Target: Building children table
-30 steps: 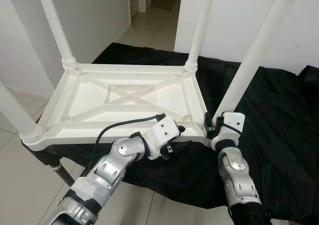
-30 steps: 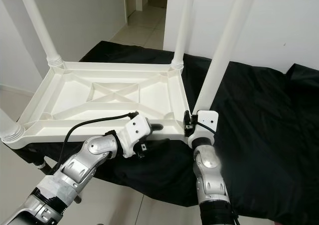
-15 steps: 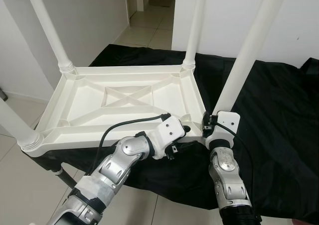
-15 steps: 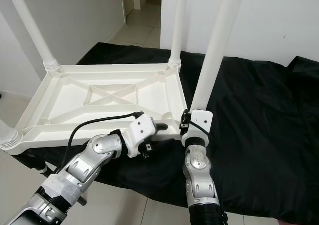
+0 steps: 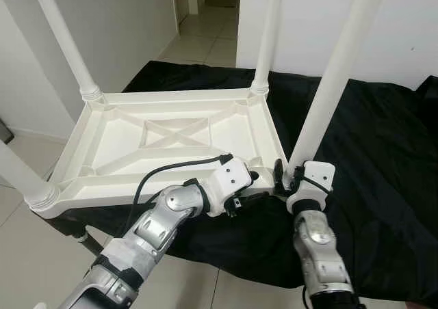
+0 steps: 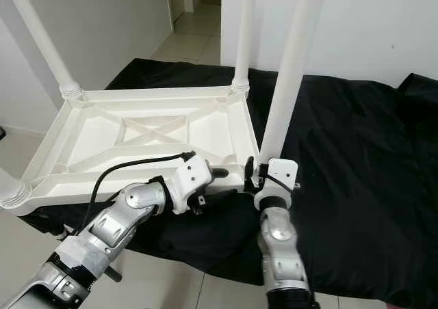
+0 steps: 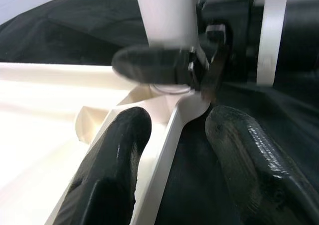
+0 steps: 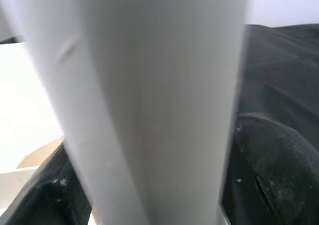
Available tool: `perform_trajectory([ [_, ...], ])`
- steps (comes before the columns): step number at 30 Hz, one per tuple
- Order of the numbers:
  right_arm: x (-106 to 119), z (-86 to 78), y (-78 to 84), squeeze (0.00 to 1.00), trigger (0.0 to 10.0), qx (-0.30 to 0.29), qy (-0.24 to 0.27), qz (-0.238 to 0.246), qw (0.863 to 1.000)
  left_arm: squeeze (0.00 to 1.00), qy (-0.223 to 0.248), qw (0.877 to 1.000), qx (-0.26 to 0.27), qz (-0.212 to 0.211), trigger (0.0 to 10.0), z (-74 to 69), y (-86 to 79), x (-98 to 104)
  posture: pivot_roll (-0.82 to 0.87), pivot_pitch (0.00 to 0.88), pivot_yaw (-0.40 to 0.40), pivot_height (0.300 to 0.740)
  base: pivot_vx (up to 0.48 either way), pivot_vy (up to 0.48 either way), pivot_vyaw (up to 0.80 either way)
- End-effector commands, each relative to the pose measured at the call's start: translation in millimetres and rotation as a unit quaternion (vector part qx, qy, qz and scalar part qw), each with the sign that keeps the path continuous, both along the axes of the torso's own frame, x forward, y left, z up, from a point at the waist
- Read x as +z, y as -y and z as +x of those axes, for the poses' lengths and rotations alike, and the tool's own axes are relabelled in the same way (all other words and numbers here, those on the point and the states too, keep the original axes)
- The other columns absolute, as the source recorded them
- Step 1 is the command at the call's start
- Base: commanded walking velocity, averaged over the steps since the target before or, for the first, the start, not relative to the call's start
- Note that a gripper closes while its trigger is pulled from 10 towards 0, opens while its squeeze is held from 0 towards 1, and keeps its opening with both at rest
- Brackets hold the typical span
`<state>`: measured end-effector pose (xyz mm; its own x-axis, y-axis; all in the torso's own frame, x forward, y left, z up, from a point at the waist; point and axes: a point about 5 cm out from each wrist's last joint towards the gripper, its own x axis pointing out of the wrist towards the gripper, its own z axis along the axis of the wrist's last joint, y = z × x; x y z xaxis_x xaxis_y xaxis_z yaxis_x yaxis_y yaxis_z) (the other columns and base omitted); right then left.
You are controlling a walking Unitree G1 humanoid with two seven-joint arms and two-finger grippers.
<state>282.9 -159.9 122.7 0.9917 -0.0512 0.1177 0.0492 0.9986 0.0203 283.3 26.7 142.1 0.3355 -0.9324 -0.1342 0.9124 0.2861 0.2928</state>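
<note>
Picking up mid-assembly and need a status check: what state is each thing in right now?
tabletop: upside down on the black cloth, underside up.
three other legs: upright in their corner sockets.
near right leg: upright at its corner, gripped at the base.
right gripper: shut on the near right leg.
left gripper: fingers straddling the tabletop's rim, open.

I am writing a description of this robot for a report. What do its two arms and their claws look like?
Both arms are silver metal with rounded joints. The left arm has pale wrapping low on the forearm, and a black cable loops to its white wrist housing. The right arm ends in a similar white housing, also with a black cable. The left claw has two thick, rounded, glossy black fingers; the right claw is black too.
</note>
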Motion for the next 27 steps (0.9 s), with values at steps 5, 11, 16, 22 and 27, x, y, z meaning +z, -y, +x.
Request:
perform_trajectory([
  [5,10,3.3,6.3,0.00,10.0,0.081,0.029,-0.005,0.996,0.00,-0.010,0.999,-0.044,0.013,10.0,-6.2,-2.6,-3,-0.04,0.014,0.035,0.740,0.000,0.000,0.00],
  [11,13,5.9,9.2,0.00,10.0,0.197,0.030,-0.036,0.979,0.00,-0.012,0.999,-0.044,0.013,10.0,-6.4,-1.6,-4,-0.05,0.009,0.040,0.740,0.000,0.000,0.00],
  [16,13,10.2,16.3,0.00,10.0,0.276,0.010,-0.066,0.959,0.00,-0.011,0.999,-0.046,0.010,10.0,-6.1,1.7,-3,-0.05,0.006,0.039,0.740,0.000,0.000,0.00],
  [22,12,17.3,25.1,0.00,2.0,0.300,-0.005,-0.083,0.950,0.00,-0.010,0.999,-0.046,0.010,10.0,-5.9,1.6,-3,-0.05,0.003,0.036,0.740,0.000,0.000,0.00],
  [27,8,20.0,32.9,0.00,0.0,0.306,-0.024,-0.078,0.949,0.00,-0.010,0.999,-0.042,0.009,10.0,-6.4,0.7,-3,-0.04,0.001,0.019,0.740,0.000,0.000,0.00],
])
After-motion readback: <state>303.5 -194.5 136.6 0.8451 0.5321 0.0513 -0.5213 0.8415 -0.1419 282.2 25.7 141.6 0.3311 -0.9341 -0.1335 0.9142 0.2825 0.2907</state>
